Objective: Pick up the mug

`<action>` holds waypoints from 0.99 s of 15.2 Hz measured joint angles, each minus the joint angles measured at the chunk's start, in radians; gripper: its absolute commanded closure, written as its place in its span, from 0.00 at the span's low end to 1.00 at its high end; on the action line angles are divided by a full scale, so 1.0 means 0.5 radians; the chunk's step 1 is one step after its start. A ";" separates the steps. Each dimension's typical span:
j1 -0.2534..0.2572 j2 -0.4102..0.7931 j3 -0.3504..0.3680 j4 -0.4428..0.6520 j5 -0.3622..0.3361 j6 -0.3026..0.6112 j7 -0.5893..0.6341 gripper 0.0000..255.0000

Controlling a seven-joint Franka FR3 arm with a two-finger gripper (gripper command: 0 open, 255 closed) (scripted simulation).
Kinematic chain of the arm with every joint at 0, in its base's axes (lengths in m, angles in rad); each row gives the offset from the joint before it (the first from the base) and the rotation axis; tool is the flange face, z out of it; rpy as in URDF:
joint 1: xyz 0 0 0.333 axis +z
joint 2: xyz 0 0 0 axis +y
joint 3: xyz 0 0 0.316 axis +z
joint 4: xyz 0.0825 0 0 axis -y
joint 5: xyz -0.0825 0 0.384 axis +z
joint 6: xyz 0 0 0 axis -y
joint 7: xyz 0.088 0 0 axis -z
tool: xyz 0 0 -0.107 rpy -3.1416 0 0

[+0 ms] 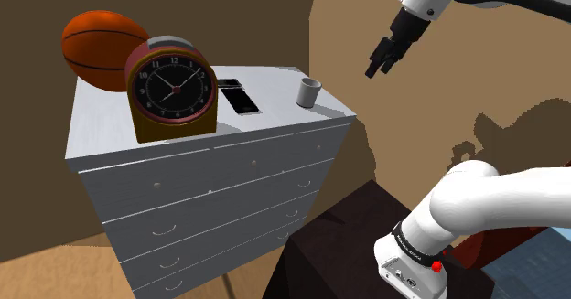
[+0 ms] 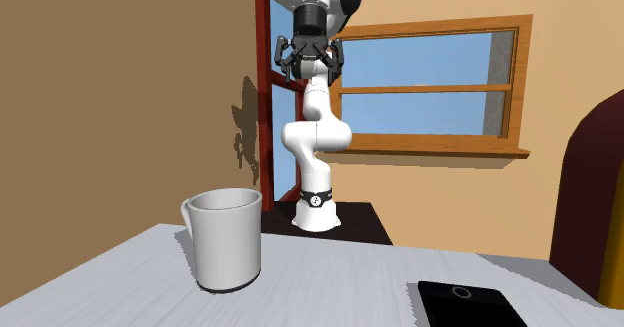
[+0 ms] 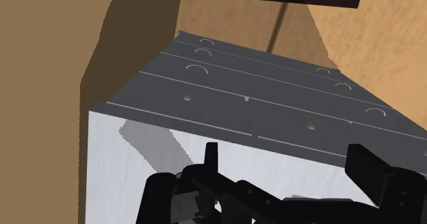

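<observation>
Approaching the mug (image 1: 309, 92), standing upright near the dresser (image 1: 279, 87) corner, below the gripper (image 1: 377, 69) and well apart from it. Carrying the fingers (image 3: 366, 171) spread, nothing between them. Best going about it by descending over the rim, straddling one wall, then pinching only once low enough, not nudging it off the edge.

White chest of drawers (image 1: 229, 189), on top a basketball (image 1: 96, 46), a clock (image 1: 172, 91), a black phone (image 1: 241, 100), a mug (image 1: 309, 92).

White mug (image 2: 225, 240) upright on the grey top (image 2: 340, 275); tool (image 2: 309, 72) (spread wide) hangs far behind.
</observation>
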 measured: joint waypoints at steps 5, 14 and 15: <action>-0.006 0.187 -0.022 0.024 -0.022 0.146 -0.026 0.00; -0.017 0.862 -0.070 0.288 -0.059 0.512 -0.085 0.00; -0.016 0.932 -0.071 0.319 -0.061 0.547 -0.087 0.00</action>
